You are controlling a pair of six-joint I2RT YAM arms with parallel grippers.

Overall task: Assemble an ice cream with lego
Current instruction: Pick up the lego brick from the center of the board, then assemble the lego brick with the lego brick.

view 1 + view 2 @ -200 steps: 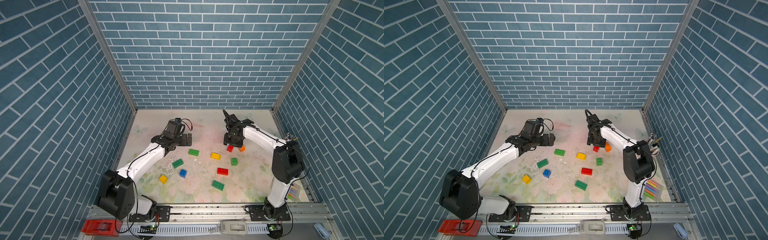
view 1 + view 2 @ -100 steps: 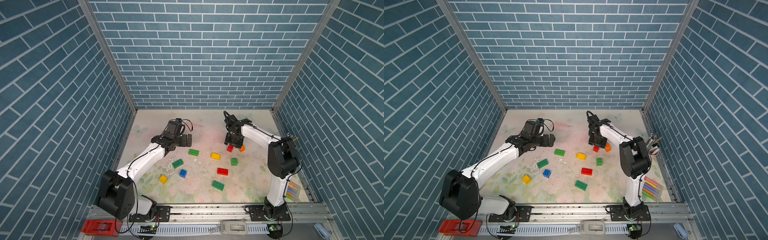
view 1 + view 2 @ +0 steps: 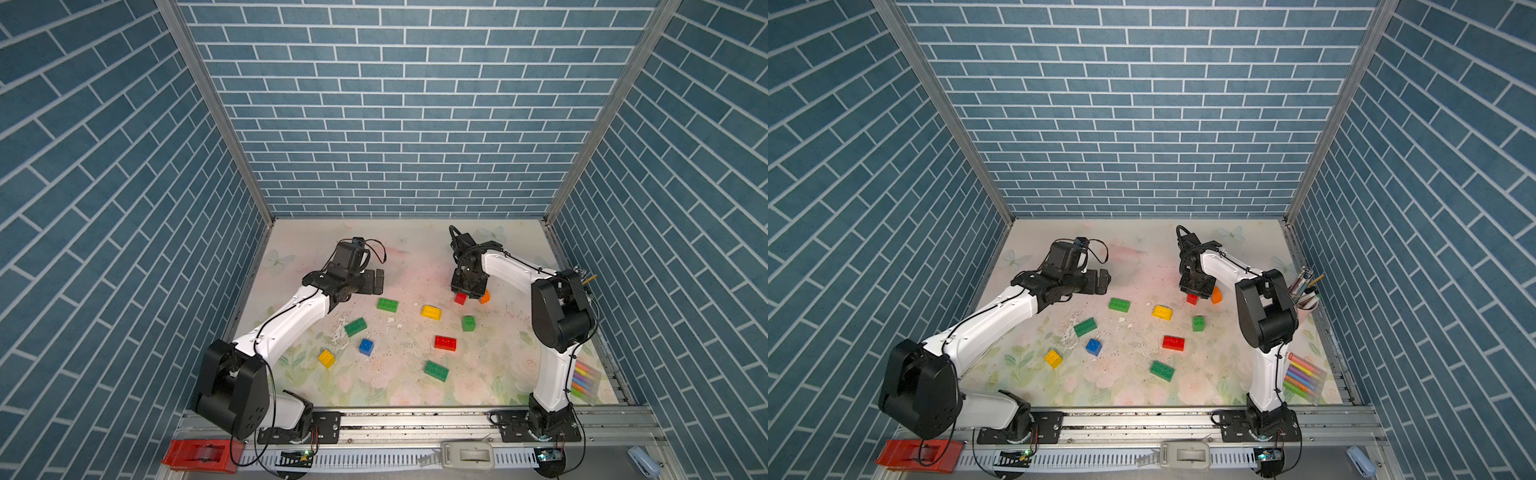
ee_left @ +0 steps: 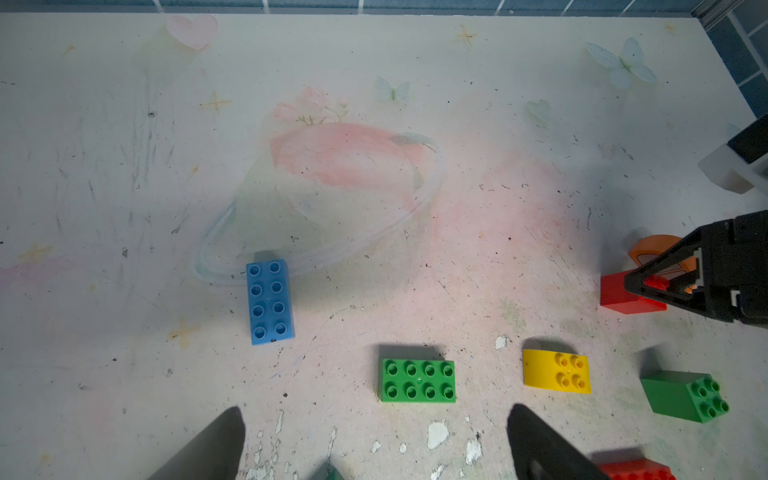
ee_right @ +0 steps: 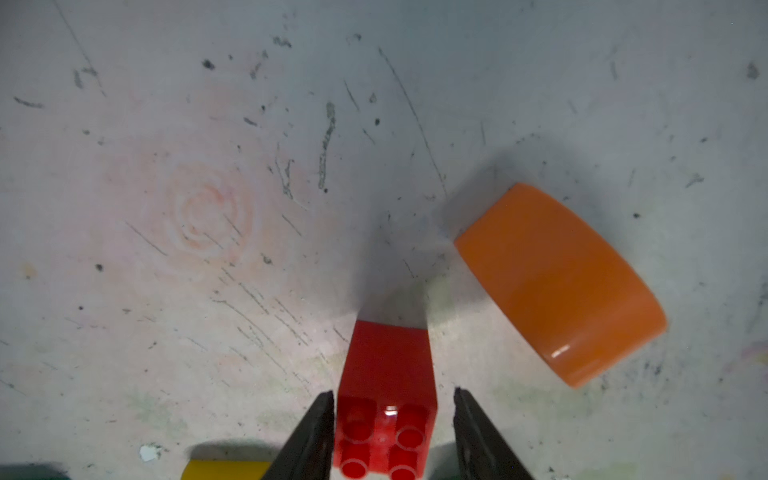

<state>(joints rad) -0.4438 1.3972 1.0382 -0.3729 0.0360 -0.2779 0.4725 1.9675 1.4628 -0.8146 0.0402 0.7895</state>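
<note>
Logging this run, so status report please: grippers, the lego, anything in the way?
Left gripper open, empty, hovering. Right gripper open astride small red brick, not yet clamped. Orange round piece alongside, clear of the jaws.

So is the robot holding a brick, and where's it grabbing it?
Nothing is held yet. The right gripper straddles the small red brick at its two sides, with a gap showing by one finger. The left gripper is open and empty.
</note>
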